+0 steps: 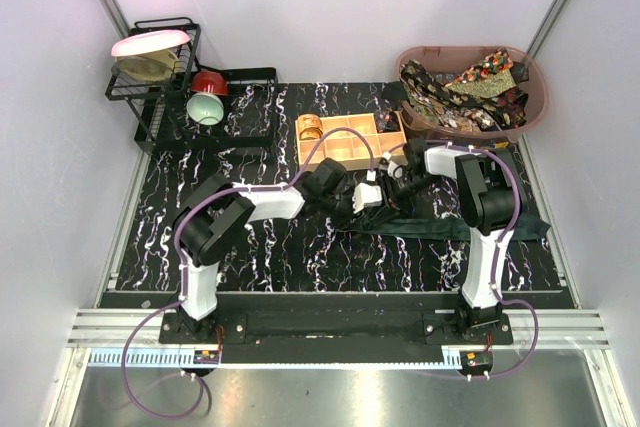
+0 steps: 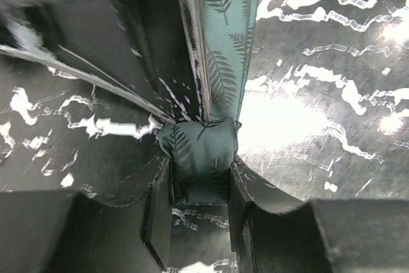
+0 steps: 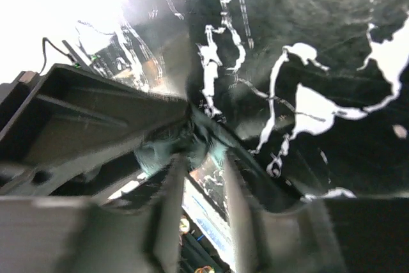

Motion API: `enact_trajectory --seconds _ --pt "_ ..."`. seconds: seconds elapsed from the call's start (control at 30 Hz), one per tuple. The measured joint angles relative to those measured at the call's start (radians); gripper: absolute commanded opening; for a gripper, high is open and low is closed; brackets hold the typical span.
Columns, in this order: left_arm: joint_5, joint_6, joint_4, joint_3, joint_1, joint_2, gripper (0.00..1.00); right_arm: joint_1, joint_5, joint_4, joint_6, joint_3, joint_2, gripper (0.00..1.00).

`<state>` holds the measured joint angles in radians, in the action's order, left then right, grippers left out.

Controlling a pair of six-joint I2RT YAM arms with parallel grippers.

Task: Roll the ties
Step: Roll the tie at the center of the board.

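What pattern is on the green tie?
The tie has dark fern leaves on teal-green; left wrist view.

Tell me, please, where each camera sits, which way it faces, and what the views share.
Top external: above and behind the bases, facing down on the table; the left arm and right arm show whole.
Left wrist: on the left arm, facing along the left gripper at the rolled end of the green tie.
Right wrist: on the right arm, facing past the right gripper at the same roll.
Shared: all three show the green tie.
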<state>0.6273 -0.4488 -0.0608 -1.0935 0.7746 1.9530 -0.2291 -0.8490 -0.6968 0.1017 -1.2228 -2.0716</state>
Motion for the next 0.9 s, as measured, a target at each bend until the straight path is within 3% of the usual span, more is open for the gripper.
enact_trajectory --seconds 0.23,0.6,0.73,0.77,0.8,0.9 --pt "-0.15 -0.095 0.217 -0.069 0.04 -0.027 0.29 0.044 -0.029 -0.039 -0.042 -0.017 0.047 0.52" --pt "-0.212 -0.143 0.391 -0.186 0.07 0.015 0.31 0.005 -0.103 0.034 -0.015 0.048 0.099 0.48" --pt "-0.216 -0.145 0.405 -0.196 0.074 0.02 0.31 -0.02 -0.097 0.071 0.002 0.06 0.093 0.25" --pt "-0.217 -0.145 0.405 -0.196 0.075 0.02 0.31 -0.024 -0.093 0.077 0.006 0.061 0.091 0.07" --pt "-0.218 -0.145 0.406 -0.196 0.075 0.02 0.32 -0.026 -0.087 0.081 0.009 0.061 0.087 0.01" --pt "-0.219 -0.145 0.407 -0.197 0.076 0.021 0.34 -0.026 -0.084 0.088 0.019 0.062 0.078 0.0"
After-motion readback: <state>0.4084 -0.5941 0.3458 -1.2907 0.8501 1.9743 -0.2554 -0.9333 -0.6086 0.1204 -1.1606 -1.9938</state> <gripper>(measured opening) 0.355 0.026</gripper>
